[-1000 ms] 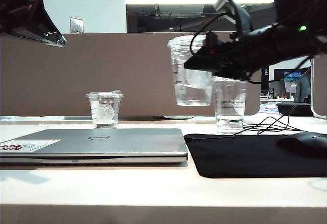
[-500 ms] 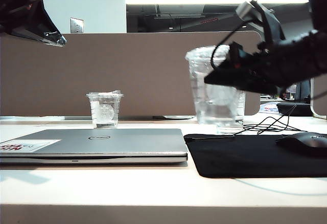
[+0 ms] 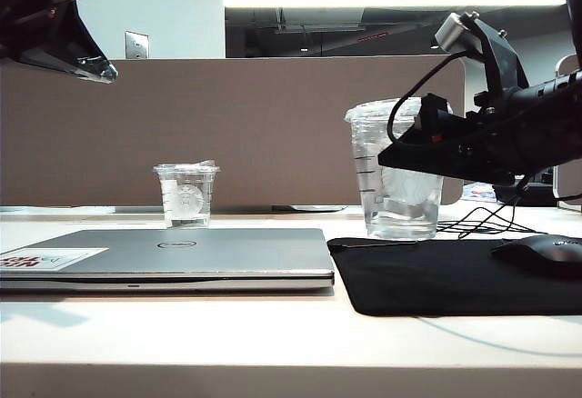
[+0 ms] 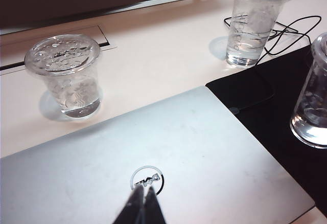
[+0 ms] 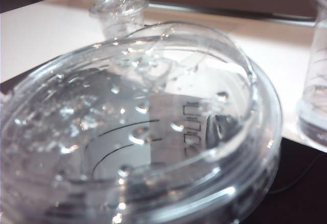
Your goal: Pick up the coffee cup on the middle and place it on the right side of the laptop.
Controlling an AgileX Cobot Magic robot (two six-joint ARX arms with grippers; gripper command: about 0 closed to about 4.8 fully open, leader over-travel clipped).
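1. The right gripper (image 3: 414,154) is holding the coffee cup (image 3: 396,169) by its side, with its jaws squeezed around it.
2. The coffee cup is sitting low over the black mouse pad (image 3: 436,275), just to the right of the laptop (image 3: 173,254). Its bottom is still a little above the pad.
3. The picking up is done. What is left is lowering the cup onto the pad, letting go of it and pulling the arm away.
4. The left gripper (image 4: 142,208) is waiting up high over the laptop lid, with its tips pressed together and holding nothing.
5. Two other clear cups, a short cup (image 3: 187,194) and a tall cup (image 4: 254,22), are standing at the back of the table.
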